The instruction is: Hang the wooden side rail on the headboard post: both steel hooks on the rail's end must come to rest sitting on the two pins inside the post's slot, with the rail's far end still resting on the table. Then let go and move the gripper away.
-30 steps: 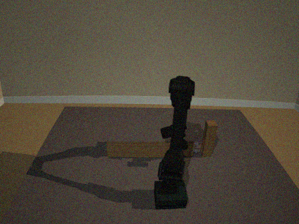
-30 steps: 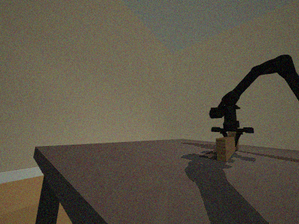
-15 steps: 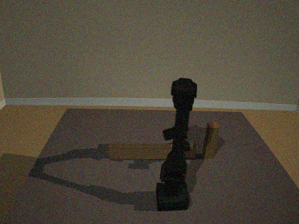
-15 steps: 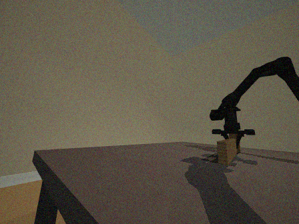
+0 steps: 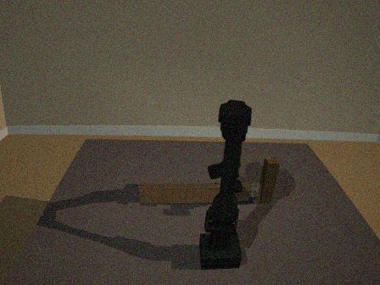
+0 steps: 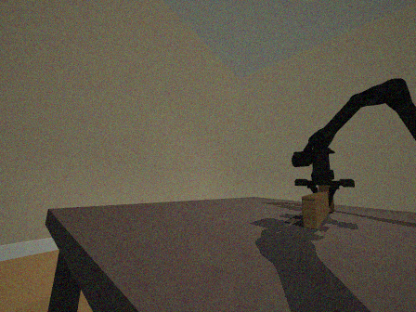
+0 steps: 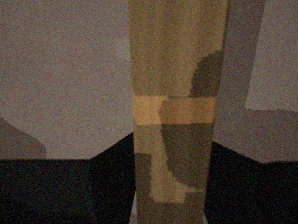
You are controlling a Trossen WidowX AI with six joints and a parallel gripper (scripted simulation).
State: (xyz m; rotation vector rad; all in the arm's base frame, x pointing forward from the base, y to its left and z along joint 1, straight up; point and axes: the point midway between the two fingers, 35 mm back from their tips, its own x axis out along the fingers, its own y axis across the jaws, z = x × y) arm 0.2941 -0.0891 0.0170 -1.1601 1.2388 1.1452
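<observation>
The wooden side rail (image 5: 178, 193) (image 6: 315, 213) (image 7: 175, 55) lies lengthwise left of the headboard post (image 5: 268, 181). My gripper (image 6: 323, 191) (image 7: 162, 135) is shut on the rail near its post end, one dark finger on each side; in the top view the arm mostly hides it. The rail looks about level and low over the table. Small grey steel hooks (image 5: 254, 189) show between the rail's end and the post, close to the post. The post stands upright. The slot and pins cannot be made out, nor whether the hooks touch them.
The dark table top (image 5: 127, 161) (image 6: 162, 232) carries everything. The arm's base (image 5: 220, 251) stands at the front, and the arm rises over the rail, casting long shadows. In the exterior view the table's left edge (image 6: 84, 260) shows. A plain wall is behind.
</observation>
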